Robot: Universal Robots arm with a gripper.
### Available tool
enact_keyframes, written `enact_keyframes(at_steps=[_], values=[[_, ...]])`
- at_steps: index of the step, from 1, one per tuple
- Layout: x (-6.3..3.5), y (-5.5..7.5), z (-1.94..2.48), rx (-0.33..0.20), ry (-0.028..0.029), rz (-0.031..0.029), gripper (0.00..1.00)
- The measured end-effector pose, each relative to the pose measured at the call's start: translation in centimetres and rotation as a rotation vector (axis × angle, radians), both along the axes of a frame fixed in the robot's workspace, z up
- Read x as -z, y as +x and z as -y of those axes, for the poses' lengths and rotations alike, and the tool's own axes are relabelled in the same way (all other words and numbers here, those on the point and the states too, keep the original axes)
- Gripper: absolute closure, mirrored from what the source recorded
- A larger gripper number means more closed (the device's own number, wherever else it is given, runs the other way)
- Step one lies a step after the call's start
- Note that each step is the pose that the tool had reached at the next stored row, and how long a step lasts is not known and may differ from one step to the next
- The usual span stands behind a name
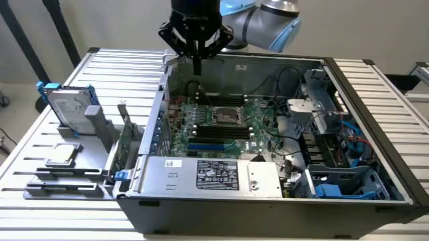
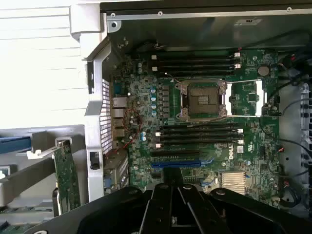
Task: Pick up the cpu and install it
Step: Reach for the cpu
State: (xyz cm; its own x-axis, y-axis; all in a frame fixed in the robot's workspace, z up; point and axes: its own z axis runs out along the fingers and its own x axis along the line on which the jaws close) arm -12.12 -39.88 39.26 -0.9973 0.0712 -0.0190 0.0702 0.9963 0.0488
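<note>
Above the motherboard in the open grey metal computer case (image 1: 268, 213), the black two-finger gripper (image 1: 196, 69) hangs from the blue-and-silver arm, pointing straight down. Its thin fingers are pressed together into one dark stem and carry nothing.

The cpu (image 1: 62, 153), a small flat square chip with a silver-grey metal top, lies flat on a grey plastic holder block (image 1: 70, 171). The block sits on the ribbed pale metal table (image 1: 375, 100), outside the case on the exterior view's left and well apart from the gripper. Just behind the chip, a large silver hard drive with blue brackets (image 1: 67, 106) stands upright in another grey holder. A green expansion card (image 1: 125, 136) stands on edge between the holders and the case wall.

Inside the case lies a green motherboard (image 1: 262, 129). Near its middle, the square metal-framed processor socket (image 1: 226, 116) is open, its load plate swung aside and its dark contact field bare in the wrist view (image 2: 202, 99). Black memory slots run on both sides of the socket. A silver power supply box with a black label (image 1: 214, 175) fills the near corner of the case.
</note>
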Motion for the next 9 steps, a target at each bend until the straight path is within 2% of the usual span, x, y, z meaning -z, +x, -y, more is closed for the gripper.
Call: enact_keyframes(at_steps=[9], values=[[0.0,-0.02,0.0,0.0,0.0,0.0,0.89]])
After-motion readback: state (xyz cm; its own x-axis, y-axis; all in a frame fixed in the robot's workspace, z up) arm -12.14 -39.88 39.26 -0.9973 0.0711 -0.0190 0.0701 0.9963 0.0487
